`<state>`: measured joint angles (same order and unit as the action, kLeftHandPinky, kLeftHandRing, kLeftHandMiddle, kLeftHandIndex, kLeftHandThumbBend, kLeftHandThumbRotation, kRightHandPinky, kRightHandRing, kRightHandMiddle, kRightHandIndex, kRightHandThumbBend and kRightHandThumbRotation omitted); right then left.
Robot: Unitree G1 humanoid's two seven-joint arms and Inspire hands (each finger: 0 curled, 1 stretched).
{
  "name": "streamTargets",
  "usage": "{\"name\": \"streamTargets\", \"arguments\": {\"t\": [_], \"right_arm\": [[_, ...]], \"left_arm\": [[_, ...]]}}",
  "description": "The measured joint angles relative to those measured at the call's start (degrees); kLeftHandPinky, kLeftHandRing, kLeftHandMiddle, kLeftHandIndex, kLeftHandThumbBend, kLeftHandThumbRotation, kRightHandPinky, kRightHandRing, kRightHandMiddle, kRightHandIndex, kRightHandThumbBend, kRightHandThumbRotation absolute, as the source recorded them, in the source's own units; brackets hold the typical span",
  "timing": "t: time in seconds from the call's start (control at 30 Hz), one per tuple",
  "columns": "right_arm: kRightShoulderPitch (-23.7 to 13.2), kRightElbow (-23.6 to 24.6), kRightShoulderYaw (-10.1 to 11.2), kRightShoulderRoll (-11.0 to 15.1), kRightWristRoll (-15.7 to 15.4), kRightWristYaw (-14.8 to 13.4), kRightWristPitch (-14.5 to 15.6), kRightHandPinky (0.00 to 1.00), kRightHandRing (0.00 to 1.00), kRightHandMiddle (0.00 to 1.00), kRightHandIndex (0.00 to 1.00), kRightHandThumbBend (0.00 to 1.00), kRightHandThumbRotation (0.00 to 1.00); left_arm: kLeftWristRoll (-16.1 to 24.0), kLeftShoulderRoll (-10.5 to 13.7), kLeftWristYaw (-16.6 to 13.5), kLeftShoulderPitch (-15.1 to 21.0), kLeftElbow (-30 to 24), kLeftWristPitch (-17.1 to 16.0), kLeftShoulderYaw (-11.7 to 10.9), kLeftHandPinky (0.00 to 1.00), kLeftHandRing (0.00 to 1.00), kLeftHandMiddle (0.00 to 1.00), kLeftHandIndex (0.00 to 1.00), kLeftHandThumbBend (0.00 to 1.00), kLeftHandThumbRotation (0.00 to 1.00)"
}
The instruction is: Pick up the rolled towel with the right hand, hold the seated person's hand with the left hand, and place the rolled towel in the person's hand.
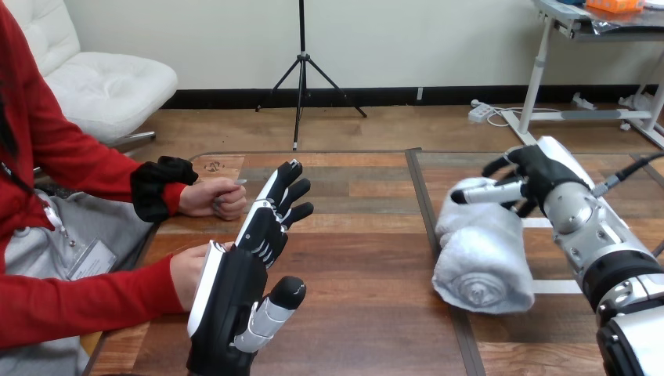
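The towel [481,258] lies rolled on the bench [368,313], right side. The right hand [540,176] rests at its far end, touching it; whether it grips cannot be told. The left hand [250,266] is open, fingers straight, just beside the person's near hand [182,272] at left.

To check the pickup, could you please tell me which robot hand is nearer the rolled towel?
Right. The right hand is at the rolled towel's far end; the left hand is apart, beside the person's nearer hand.
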<state>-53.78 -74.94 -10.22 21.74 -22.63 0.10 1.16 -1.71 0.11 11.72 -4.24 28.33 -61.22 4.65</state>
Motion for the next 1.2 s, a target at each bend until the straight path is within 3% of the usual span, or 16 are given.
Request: {"name": "streamTargets", "arguments": {"t": [0.43,0.67,0.8,1.03,1.2], "right_arm": [[1.99,4.92,-1.28,3.2,-1.28,3.85,-6.6,0.58,0.68,0.73,0.76,0.87,0.29],[2.61,6.86,-1.78,5.01,-2.39,4.84,-8.36,0.59,0.69,0.74,0.8,0.92,0.36],[2.73,7.7,-2.22,5.86,-3.09,4.86,-7.89,0.57,0.68,0.73,0.82,0.95,0.43],[2.73,9.09,-2.38,6.61,-3.43,5.43,-3.43,0.53,0.66,0.73,0.87,0.99,0.52],[2.73,9.57,-2.59,6.86,-3.81,5.75,-0.13,0.45,0.59,0.68,0.9,1.0,0.58]], "left_arm": [[0.04,-0.06,-0.05,0.02,0.0,0.06,-0.05,0.84,0.91,0.95,0.93,1.0,0.88],[0.03,-0.04,0.04,0.03,0.0,0.1,0.0,0.85,0.92,0.95,0.93,1.0,0.88],[-0.16,-0.01,0.29,0.03,0.0,0.19,0.02,0.85,0.92,0.96,0.93,1.0,0.87],[-0.25,0.06,0.67,0.04,0.0,0.44,0.01,0.85,0.92,0.96,0.93,1.0,0.87],[-0.24,0.07,0.89,0.06,0.0,0.56,0.02,0.86,0.93,0.96,0.93,1.0,0.87]]}}
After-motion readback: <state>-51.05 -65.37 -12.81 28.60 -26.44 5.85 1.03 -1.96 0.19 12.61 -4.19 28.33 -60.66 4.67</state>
